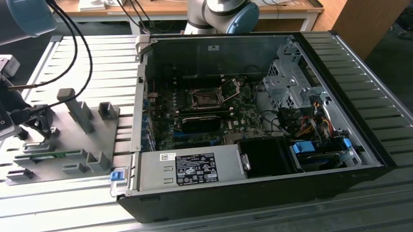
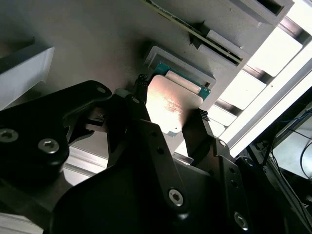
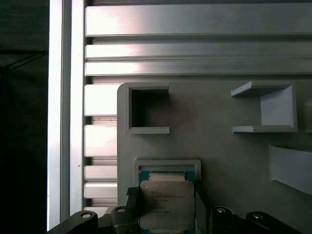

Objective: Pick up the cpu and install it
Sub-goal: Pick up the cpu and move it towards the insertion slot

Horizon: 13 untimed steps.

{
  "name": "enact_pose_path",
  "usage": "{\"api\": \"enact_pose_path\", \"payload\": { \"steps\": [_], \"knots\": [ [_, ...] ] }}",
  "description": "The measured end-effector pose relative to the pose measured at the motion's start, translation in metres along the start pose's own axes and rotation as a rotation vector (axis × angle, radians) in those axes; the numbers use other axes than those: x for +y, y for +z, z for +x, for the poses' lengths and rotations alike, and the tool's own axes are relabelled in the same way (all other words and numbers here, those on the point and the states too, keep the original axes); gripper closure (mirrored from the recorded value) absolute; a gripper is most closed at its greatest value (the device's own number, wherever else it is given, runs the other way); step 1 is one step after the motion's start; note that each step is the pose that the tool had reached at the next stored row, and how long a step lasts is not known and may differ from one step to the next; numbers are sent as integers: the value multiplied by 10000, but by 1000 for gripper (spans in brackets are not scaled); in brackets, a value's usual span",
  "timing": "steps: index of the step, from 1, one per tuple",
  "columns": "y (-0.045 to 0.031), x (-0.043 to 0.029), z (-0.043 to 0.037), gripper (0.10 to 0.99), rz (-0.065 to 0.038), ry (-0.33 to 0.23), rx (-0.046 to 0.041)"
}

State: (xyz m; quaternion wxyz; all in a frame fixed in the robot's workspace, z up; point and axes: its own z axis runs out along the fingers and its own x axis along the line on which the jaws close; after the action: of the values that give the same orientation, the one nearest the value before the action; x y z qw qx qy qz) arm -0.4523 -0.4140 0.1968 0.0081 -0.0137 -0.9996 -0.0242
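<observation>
One cpu (image 2: 173, 105) nested near an edge of the holder plate (image 3: 219, 156) | directly beneath my claw (image 2: 170, 97), centred | open or gripping: cannot tell

The cpu (image 3: 165, 204), seen in both wrist views, is a small flat square chip with a silvery-grey metal top that carries faint print and catches the light, and a thin green edge shows along one side. It lies flat, top up, within a low raised grey frame (image 3: 168, 163). The frame stands close to one edge of the grey plate (image 1: 96, 140), which lies at the exterior view's left.
</observation>
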Motion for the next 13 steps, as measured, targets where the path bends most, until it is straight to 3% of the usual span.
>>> {"api": "enact_pose_path", "payload": {
  "steps": [13],
  "knots": [
    [-37, 1, 0, 545, -30, -1, 2]
  ]
}}
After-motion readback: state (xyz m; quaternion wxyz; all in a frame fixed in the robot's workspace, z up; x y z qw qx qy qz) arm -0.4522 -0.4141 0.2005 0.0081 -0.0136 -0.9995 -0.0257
